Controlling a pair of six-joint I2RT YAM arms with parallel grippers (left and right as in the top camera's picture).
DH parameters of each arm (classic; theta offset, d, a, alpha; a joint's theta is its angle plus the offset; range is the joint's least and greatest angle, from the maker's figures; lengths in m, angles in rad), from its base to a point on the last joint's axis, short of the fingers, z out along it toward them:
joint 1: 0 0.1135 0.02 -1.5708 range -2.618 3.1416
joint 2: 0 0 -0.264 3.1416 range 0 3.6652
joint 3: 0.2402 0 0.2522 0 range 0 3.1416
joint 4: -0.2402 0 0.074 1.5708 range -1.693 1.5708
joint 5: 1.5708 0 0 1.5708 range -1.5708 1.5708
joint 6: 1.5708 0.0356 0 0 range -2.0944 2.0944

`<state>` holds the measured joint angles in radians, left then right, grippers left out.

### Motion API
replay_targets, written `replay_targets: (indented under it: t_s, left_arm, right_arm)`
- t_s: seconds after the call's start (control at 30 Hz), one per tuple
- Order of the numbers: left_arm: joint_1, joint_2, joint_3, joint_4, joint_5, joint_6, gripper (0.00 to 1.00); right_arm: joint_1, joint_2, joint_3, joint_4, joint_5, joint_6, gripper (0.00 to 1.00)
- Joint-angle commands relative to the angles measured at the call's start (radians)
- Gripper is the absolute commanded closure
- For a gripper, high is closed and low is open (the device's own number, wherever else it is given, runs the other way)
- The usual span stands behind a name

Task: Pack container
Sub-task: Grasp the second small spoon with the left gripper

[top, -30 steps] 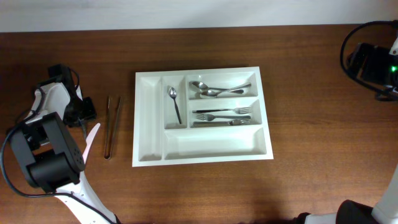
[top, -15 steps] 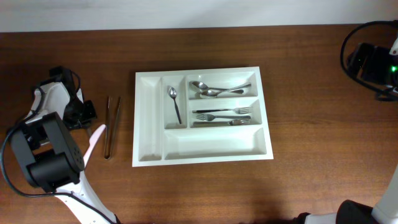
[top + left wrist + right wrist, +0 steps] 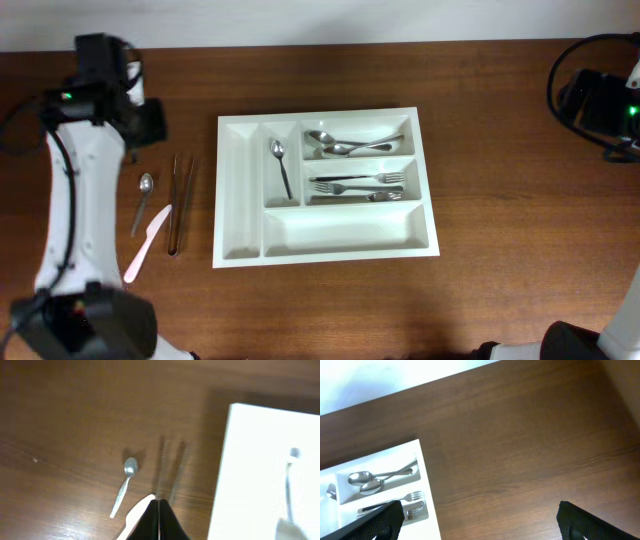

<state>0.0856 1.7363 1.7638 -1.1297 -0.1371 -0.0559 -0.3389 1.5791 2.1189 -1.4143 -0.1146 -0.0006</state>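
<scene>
White tray (image 3: 240, 205) in the middle of the table (image 3: 500, 290). Left claw (image 3: 159, 519) pinched together, far and left of the tray. Right claw (image 3: 477, 510) spread apart, well off to the tray's right.

overhead: even soft light, sharp.
my left wrist view: blurred all over, the container (image 3: 260, 460) blown out white.
my right wrist view: fairly sharp, washed-out white top left.
</scene>
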Motion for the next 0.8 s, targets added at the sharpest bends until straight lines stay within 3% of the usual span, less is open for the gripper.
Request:
replay_targets:
  t_s: [0.0,0.07,0.2,0.33,0.5,0.77]
  left_arm:
    - [-0.019,0.006,-0.008,-0.024,-0.151,-0.066,0.85]
    - [0.000,0.014,-0.018,-0.030,-0.154,-0.075,0.80]
    - [0.079,0.050,-0.064,-0.013,-0.153,-0.052,0.58]
    - [0.145,0.140,-0.107,0.012,-0.029,0.215,0.47]
    - [0.152,0.274,-0.116,0.021,0.017,0.386,0.44]
    - [0.150,0.442,-0.116,0.106,-0.061,0.342,0.44]
  right_arm:
    - [-0.003,-0.013,0.009,-0.001,-0.009,-0.003,0.01]
    - [-0.003,-0.013,0.009,-0.001,-0.009,-0.003,0.01]
    - [-0.003,-0.013,0.009,-0.001,-0.009,-0.003,0.01]
    - [-0.003,-0.013,0.009,-0.001,-0.009,-0.003,0.01]
    - [-0.003,-0.013,0.009,-0.001,-0.009,-0.003,0.01]
    - [-0.003,-0.013,0.009,-0.001,-0.009,-0.003,0.01]
